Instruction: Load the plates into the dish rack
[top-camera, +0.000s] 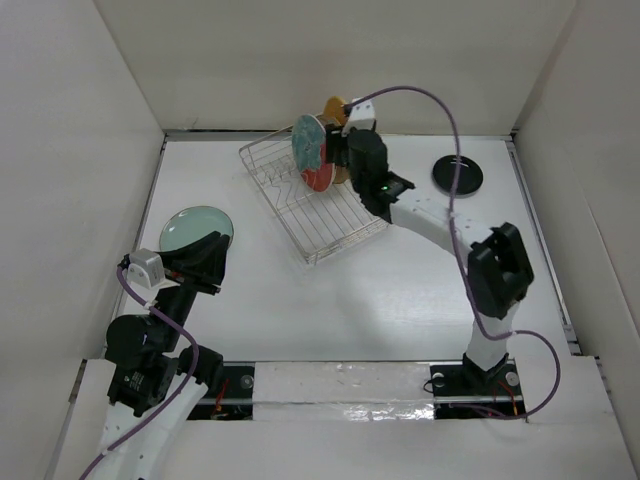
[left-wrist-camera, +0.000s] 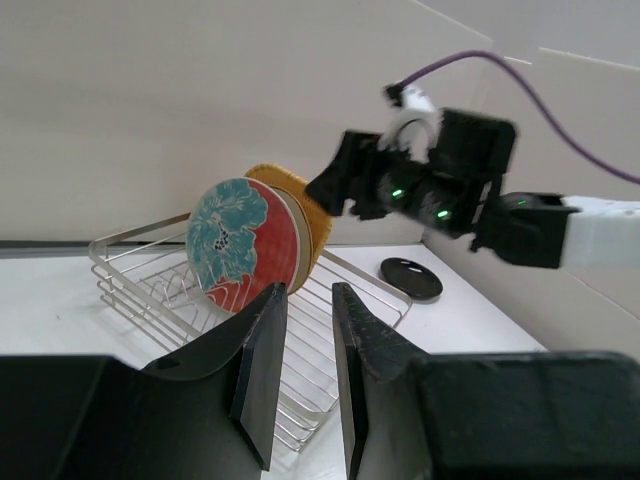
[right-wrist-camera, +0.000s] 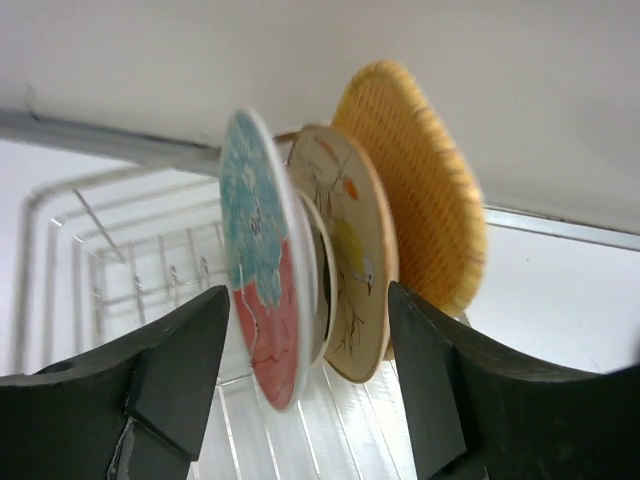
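The silver wire dish rack lies at the back middle of the table. Several plates stand on edge at its far end: the red plate with teal flowers, a small cream plate, a beige plate with a drawing and the wooden plate. My right gripper is open, its jaws wide either side of these standing plates, holding nothing. The pale teal plate lies flat at the left. My left gripper hovers next to it, slightly open and empty. The small black plate lies flat to the rack's right.
White walls close in the table on the left, back and right. The rack's near half holds no plates. The right arm reaches over the rack's far corner. The black plate shows in the left wrist view.
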